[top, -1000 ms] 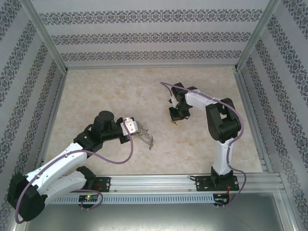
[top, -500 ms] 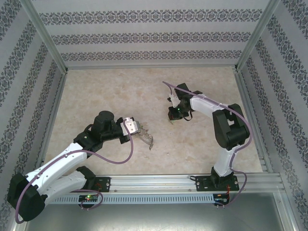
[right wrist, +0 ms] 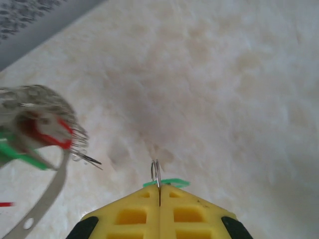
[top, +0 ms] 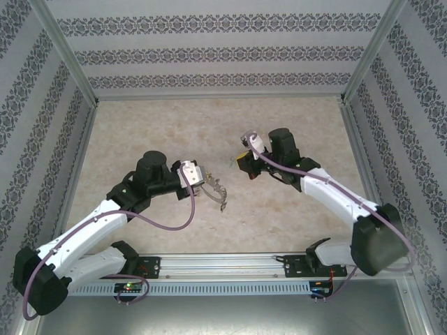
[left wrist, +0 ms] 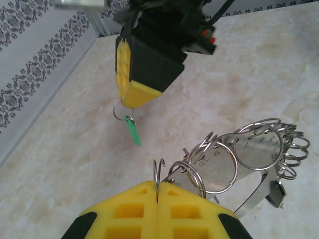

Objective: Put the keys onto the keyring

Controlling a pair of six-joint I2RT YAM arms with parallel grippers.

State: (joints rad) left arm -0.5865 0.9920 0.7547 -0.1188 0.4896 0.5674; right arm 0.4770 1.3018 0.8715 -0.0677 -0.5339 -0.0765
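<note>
**Q:** Left hand, state?

**A:** My left gripper (left wrist: 157,193) has its yellow pads pressed together. They nip one thin split ring (left wrist: 158,173), which stands up out of the seam. It sits at the near end of the keyring (left wrist: 247,158), a grey metal band edged with a row of silvery rings. In the left wrist view these fan out to the right of my pads. I can't read the stamped marks on the band.

**Q:** And from above?

**A:** The keyring juts from my left fingertips, near the middle of the marbled tabletop (top: 154,132). It is carried, not lying flat.

**Q:** Right hand?

**A:** My right gripper (right wrist: 159,195) is also closed tight. It pinches the small wire loop (right wrist: 155,173) of a green key (left wrist: 132,132). The key dangles below that gripper's tip, blade down and slightly tilted.

**Q:** Key against keyring?

**A:** They are near each other but apart, with no contact. The two grippers point toward one another, and the key hangs between them on the far side of the ring cluster.

**Q:** Anything already on the rings?

**A:** The right wrist view shows the cluster at left, blurred. There are red and green bits among the rings, but I cannot tell their shape.
</note>
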